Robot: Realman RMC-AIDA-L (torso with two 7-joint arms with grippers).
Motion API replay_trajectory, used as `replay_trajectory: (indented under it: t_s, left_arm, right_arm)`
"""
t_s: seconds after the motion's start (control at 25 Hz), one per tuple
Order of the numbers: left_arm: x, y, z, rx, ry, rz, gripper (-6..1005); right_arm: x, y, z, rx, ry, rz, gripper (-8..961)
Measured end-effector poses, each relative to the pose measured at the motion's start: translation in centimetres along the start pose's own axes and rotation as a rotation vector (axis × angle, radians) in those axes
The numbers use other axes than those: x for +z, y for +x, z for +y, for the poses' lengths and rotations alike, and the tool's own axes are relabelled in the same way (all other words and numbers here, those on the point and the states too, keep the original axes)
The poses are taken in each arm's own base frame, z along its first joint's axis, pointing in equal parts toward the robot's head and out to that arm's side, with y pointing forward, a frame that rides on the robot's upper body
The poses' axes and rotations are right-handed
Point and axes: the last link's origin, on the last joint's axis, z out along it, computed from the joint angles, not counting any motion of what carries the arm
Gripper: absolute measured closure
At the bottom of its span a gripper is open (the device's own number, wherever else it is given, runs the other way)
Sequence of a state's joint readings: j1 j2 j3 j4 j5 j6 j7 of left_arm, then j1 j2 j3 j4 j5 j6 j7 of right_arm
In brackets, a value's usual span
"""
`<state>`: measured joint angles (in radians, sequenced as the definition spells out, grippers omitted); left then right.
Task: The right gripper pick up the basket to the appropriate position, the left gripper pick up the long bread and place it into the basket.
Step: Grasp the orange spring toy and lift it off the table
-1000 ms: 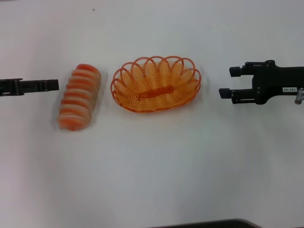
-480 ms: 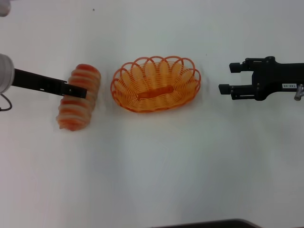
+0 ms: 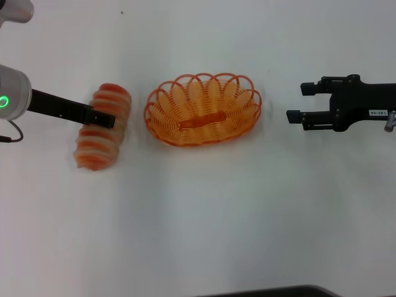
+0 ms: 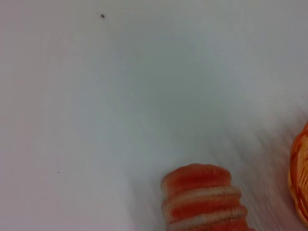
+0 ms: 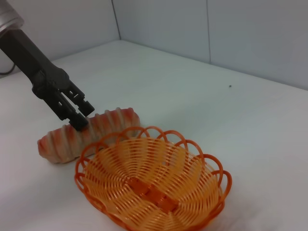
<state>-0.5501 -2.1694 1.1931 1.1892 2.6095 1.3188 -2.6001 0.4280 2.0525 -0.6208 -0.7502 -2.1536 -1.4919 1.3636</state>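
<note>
Left end effector (image 3: pixel 104 119) hovers spread above long bread (image 3: pixel 102 136); right end effector (image 3: pixel 300 103) spread beside basket (image 3: pixel 203 109).

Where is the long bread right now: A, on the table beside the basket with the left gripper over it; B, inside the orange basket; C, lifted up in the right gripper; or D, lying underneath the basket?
A: the long bread lies on the white table beside the basket, which holds nothing, with the left gripper over its middle; the right gripper is on the far side of the basket, fingers open.
</note>
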Motion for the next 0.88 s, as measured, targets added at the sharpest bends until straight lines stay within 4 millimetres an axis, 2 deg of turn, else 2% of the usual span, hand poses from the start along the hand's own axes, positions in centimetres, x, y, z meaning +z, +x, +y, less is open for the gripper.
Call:
replay_trajectory:
  t_s: [0.32,0.88]
  left_arm:
    - [0.65,-0.51,-0.05,-0.025,-0.008,-0.015,144]
    - [0.64,-0.18,0.71,-0.026,-0.049,-0.033,143]
  right_arm:
    - [-0.05,0.07,-0.05,0.003,0.005,0.002,177]
    - [-0.07,0.0,-0.17,0.006,0.007,0.004,178]
